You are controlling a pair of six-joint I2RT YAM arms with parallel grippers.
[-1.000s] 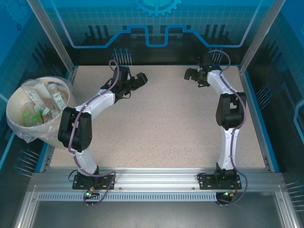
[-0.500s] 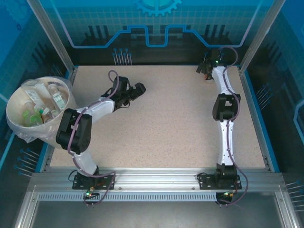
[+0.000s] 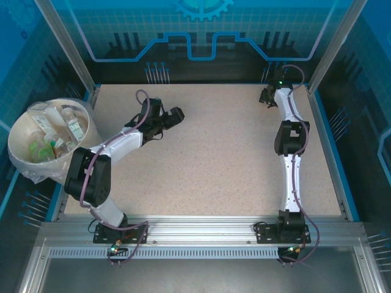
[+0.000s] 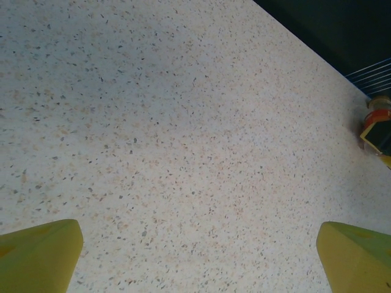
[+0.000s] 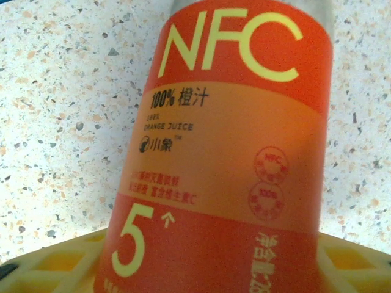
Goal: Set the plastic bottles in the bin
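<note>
Top external showed plastic bottles (image 3: 58, 131) in the bin (image 3: 21, 131). One orange juice bottle (image 5: 232, 152) seemed left. Left gripper (image 4: 195, 256) was open; right gripper (image 3: 267, 97) unclear.

The surface (image 3: 214, 152) is cream, flecked with fine brown, grey and orange speckles. The bottle (image 5: 232, 152) at the right fingers (image 5: 55, 265) carries a red and orange label with pale yellow "NFC" and "5". The right fingers and the left fingers (image 4: 36, 253) are yellow. The bin (image 3: 19, 133) is cream-white.
</note>
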